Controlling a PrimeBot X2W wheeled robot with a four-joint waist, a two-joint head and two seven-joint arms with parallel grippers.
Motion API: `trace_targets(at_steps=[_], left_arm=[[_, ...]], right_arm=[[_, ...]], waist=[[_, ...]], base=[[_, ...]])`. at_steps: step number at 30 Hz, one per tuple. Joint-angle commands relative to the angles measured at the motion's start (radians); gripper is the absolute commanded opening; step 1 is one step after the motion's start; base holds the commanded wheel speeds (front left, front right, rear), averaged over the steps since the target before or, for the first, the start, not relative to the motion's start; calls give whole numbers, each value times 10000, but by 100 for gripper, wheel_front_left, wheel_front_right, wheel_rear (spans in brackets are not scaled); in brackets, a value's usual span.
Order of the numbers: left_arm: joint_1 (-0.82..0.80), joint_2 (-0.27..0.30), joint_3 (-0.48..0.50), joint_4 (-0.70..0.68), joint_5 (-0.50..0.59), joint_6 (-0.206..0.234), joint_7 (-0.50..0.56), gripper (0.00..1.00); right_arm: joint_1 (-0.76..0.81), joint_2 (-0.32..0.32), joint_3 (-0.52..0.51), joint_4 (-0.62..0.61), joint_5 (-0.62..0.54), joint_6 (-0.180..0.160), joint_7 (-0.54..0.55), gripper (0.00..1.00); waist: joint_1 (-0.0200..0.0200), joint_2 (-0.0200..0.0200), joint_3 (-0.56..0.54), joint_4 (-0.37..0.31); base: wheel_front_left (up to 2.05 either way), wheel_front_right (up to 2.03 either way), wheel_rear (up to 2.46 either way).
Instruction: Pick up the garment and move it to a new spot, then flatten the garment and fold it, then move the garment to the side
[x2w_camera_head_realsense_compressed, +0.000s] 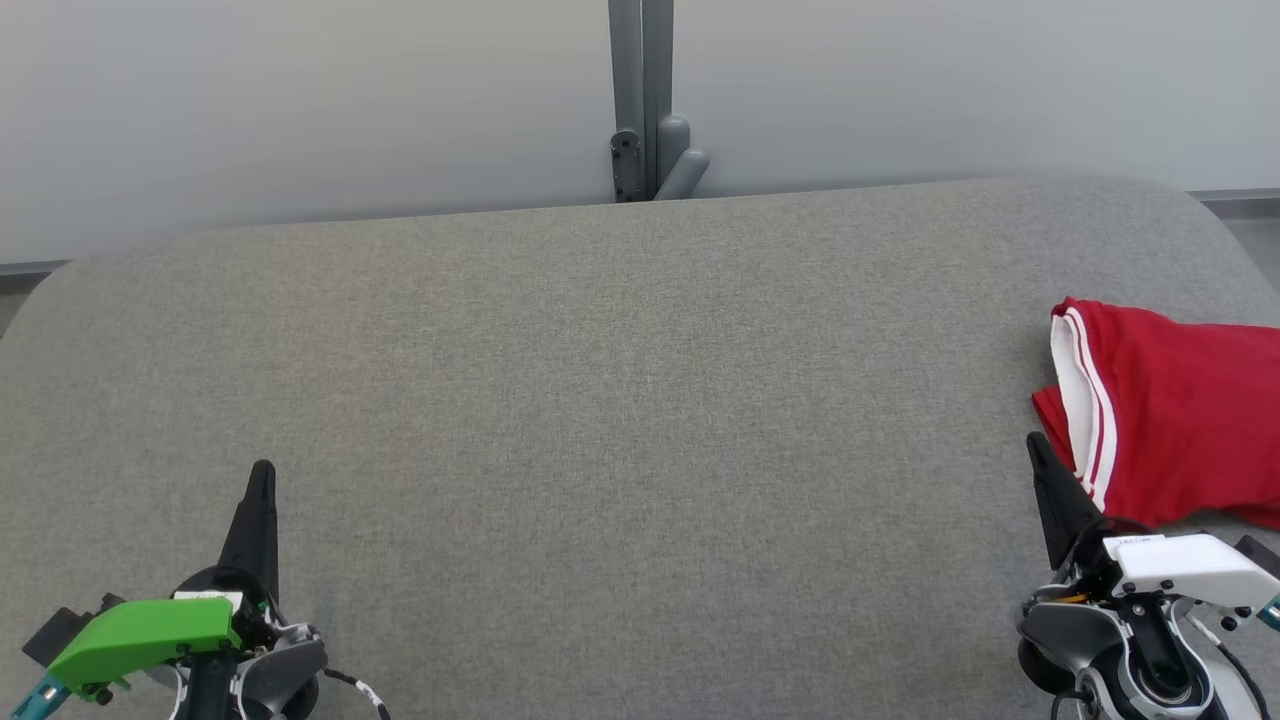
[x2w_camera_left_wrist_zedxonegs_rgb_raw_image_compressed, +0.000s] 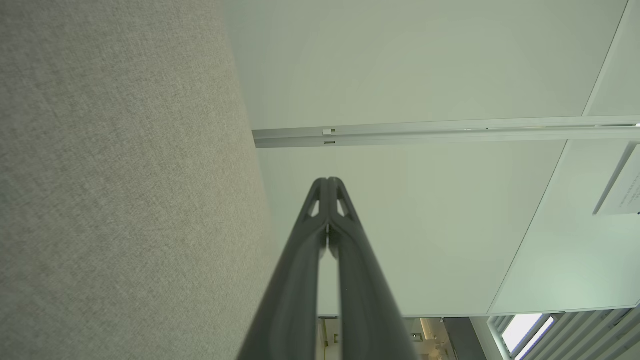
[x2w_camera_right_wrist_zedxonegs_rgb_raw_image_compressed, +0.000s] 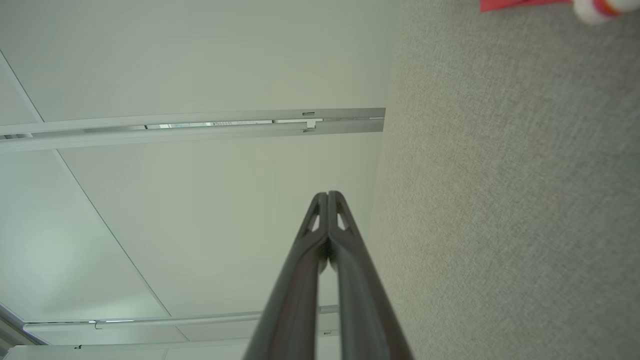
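Garment (x2w_camera_head_realsense_compressed: 1180, 420): red, white stripes along one edge, folded, lying at far right of tabletop (x2w_camera_head_realsense_compressed: 620, 400) and running off the head view's right edge.
Left tool (x2w_camera_head_realsense_compressed: 262, 478): lower left, clenched, empty, over bare tabletop, well apart from garment.
Right tool (x2w_camera_head_realsense_compressed: 1035, 445): lower right, clenched, empty; tip just beside garment's near left corner, contact unclear.
Surroundings: pale wall (x2w_camera_head_realsense_compressed: 300, 100) behind tabletop, grey post (x2w_camera_head_realsense_compressed: 641, 100) at middle of far edge.
Between tools: grey tabletop fabric.
Left wrist view: fingertips pressed together, tabletop on left, rail (x2w_camera_left_wrist_zedxonegs_rgb_raw_image_compressed: 425, 131) on wall, slatted window (x2w_camera_left_wrist_zedxonegs_rgb_raw_image_compressed: 525, 332) bottom right.
Right wrist view: fingertips together, tabletop on right, red sliver of garment at top edge, blurred white-orange thing (x2w_camera_right_wrist_zedxonegs_rgb_raw_image_compressed: 597, 9) beside it, cannot tell what.
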Motion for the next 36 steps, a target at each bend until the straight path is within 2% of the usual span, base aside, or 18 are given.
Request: trace_targets(at_steps=[1,36], left_arm=[[-95,62,3,-10,-35,-49,22,0],[-94,62,1,-11,-36,-50,20,0]], right_arm=[[-66,-52,-12,-52,72,4,43,0],[-66,-50,-11,-51,73,4,42,0]], waist=[[0,0,0,0],[0,0,0,0]], base=[[0,0,0],[0,0,0]])
